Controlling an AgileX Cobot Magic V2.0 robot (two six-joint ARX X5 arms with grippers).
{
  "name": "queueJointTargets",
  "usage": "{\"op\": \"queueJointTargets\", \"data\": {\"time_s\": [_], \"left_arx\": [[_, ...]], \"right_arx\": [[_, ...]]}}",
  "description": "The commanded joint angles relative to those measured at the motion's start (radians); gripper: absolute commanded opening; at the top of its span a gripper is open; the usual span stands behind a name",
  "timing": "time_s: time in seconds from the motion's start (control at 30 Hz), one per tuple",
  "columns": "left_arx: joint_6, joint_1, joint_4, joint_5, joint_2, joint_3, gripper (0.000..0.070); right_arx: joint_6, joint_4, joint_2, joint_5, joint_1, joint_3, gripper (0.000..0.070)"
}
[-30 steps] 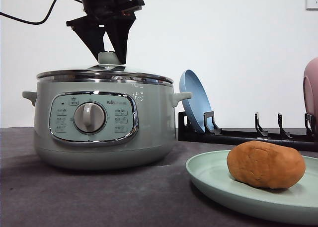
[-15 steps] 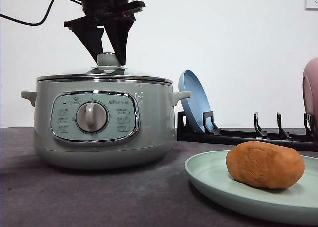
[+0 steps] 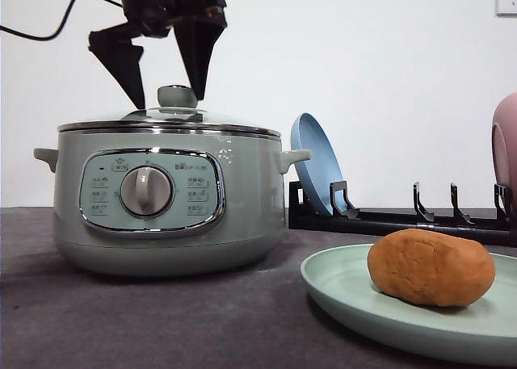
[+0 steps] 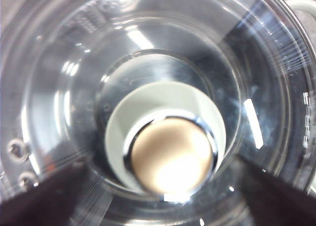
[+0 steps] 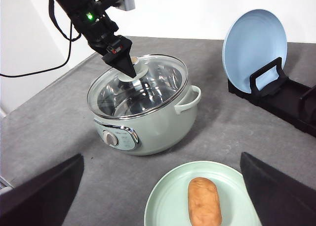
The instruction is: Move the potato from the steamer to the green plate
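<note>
The pale green steamer (image 3: 166, 199) stands at the left with its glass lid (image 3: 170, 117) on. My left gripper (image 3: 166, 101) hangs open just above it, one finger on each side of the lid's knob (image 3: 177, 96) and apart from it. In the left wrist view the knob (image 4: 170, 154) sits between my dark fingers (image 4: 39, 201). The orange-brown potato (image 3: 430, 266) lies on the green plate (image 3: 339, 292) at the front right. My right gripper (image 5: 162, 159) is open, high above the plate (image 5: 168, 206) and potato (image 5: 204, 200).
A black dish rack (image 3: 404, 222) stands behind the plate, with a blue plate (image 3: 315, 163) upright in it. A pink dish (image 3: 506, 147) is at the far right edge. A black cable (image 3: 48, 30) trails left from the left arm.
My left gripper, shut on the lid's knob before, has opened and let it go. Its fingers now stand spread. The lid rests on the steamer.
</note>
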Motion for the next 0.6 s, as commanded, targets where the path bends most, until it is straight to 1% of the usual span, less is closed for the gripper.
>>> {"op": "queueJointTargets", "data": {"time_s": [0.0,0.57], "left_arx": [[-0.009,-0.006,0.008,0.006,-0.049,0.021,0.0695],[-0.013,-0.030,-0.028,0.015,-0.455,0.007,0.0700]], "right_arx": [[-0.008,0.006,0.001,0.000,0.005,0.018,0.0643],[-0.009,-0.003,0.001,0.000,0.005,0.018,0.0643]]}}
